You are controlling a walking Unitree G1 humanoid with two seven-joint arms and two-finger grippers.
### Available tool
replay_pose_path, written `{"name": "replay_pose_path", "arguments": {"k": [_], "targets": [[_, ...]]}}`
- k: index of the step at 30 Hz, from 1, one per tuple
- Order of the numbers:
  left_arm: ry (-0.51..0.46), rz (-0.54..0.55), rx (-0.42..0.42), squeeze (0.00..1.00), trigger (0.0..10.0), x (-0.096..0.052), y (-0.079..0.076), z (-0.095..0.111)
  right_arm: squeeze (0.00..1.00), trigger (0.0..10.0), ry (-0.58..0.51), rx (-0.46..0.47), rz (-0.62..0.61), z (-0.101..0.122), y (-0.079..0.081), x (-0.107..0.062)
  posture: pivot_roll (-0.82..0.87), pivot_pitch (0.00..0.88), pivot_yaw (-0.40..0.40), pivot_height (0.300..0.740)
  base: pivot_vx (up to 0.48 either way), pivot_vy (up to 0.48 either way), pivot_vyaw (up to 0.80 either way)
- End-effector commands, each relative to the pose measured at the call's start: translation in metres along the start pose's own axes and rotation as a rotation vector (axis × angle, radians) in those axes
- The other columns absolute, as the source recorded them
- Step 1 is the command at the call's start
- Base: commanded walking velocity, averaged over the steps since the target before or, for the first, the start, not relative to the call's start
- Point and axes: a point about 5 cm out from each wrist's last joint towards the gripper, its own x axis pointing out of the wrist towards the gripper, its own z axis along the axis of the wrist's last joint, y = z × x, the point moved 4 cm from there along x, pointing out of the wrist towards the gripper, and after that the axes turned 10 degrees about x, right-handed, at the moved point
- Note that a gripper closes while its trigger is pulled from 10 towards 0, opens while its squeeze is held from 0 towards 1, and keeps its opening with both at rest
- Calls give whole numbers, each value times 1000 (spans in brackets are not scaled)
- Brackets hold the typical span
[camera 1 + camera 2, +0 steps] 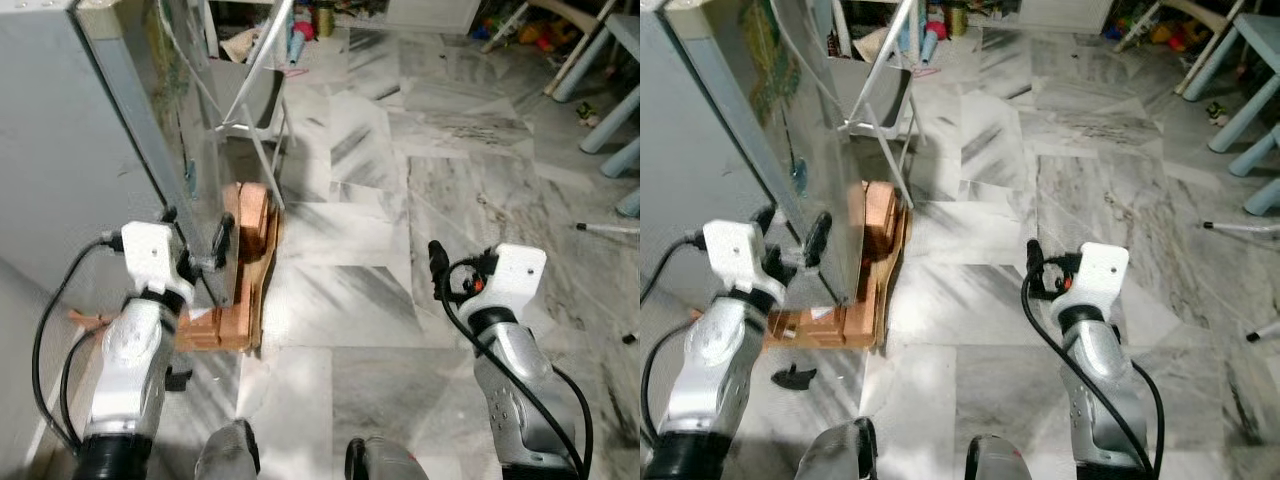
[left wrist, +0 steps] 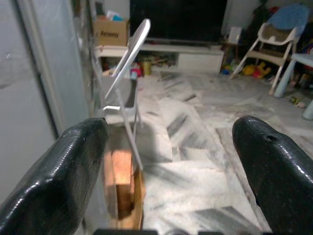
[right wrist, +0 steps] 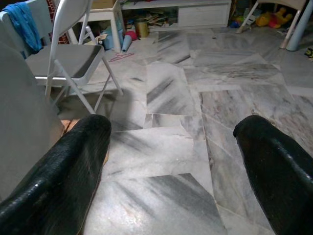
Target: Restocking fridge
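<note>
Right now the fridge [image 1: 60, 150] stands at the robot's left, a tall grey cabinet with its shiny door [image 1: 195, 150] shut, ahead and to the left of the two black fingers of the left gripper [image 1: 195, 245]. That gripper is spread wide, and I cannot tell whether either finger actually touches the metal; the left wrist view shows both fingers well apart with nothing held between them. Beneath and just beyond the door lies a stack of orange wooden boards [image 1: 245, 270] on the floor, close against the fridge's base. Behind it a folding metal chair [image 1: 250, 100] stands on the marble floor [image 1: 400, 200]. The right gripper [image 3: 171, 161] hangs out over bare floor to the robot's right, well apart from the fridge, its fingers also spread and empty. No food or bottle to be stocked can be made out anywhere, so the step in hand looks like working the door: opening it for access. Judging from this, the next move calls for the left gripper to set a finger firmly on the door's edge and swing it along its arc, keeping the door's lower corner from catching on the wooden boards.
</note>
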Motion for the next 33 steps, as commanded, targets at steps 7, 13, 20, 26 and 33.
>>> {"name": "replay_pose_path", "arguments": {"k": [7, 13, 20, 26, 33], "targets": [[-3, -19, 7, 0, 10000, 0, -1, 12, 0, 10000, -4, -2, 3, 2, 1, 2, -51, 95, -16, 740, 381, 0, 0], [9, -29, -8, 0, 10000, 4, -8, 13, 0, 10000, -3, -7, -4, 0, 0, 2, -52, 90, -14, 740, 459, 0, 0], [22, -33, -15, 0, 10000, 1, -10, 13, 0, 10000, -2, -12, 0, 0, 1, 5, -45, 85, -18, 740, 460, 0, 0], [46, 13, -53, 0, 10000, -1, -6, 13, 0, 10000, -4, -17, 8, 0, 3, 8, -38, 88, -23, 740, 139, 244, 0], [96, 40, -51, 0, 10000, -18, -2, 3, 0, 10000, 1, -24, 6, -3, 2, 7, -31, 92, -19, 740, 0, 65, 0]]}}
